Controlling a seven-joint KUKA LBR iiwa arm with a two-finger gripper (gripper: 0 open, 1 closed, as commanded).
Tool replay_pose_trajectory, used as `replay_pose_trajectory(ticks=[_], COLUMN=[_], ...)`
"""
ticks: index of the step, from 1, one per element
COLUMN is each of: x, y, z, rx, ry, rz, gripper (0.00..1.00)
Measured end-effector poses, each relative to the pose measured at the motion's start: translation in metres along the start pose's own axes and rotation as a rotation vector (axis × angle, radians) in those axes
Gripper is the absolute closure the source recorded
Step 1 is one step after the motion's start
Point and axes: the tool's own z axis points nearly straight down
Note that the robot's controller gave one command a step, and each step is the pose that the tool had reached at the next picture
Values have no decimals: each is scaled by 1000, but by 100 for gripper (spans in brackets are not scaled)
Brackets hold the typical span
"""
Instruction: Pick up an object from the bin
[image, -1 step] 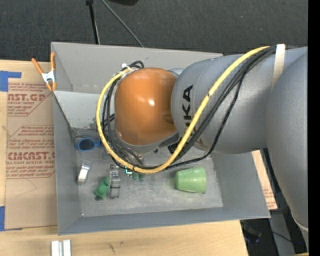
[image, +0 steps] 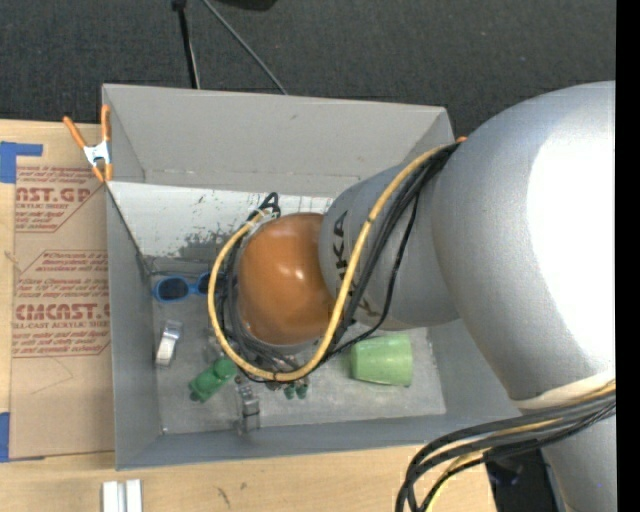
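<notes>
My gripper sits low over the middle of the bin floor, mostly hidden under the arm's orange dome. Just to its left lies a dark green toy-like piece, and small dark green bits show right below it. A small grey metal piece lies near the front wall, under the gripper. A light green cylinder rests on its side to the gripper's right.
Blue sunglasses lie by the left wall, and a small white and silver object sits in front of them. The large arm covers the bin's right half and back right corner.
</notes>
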Motion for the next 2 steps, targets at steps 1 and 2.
replay_pose_trajectory(ticks=[1,2], x=[-2,2], y=[1,4], z=[-4,-108], rx=[-2,-1], ry=[-6,-15], rz=[0,-12], gripper=[100,100])
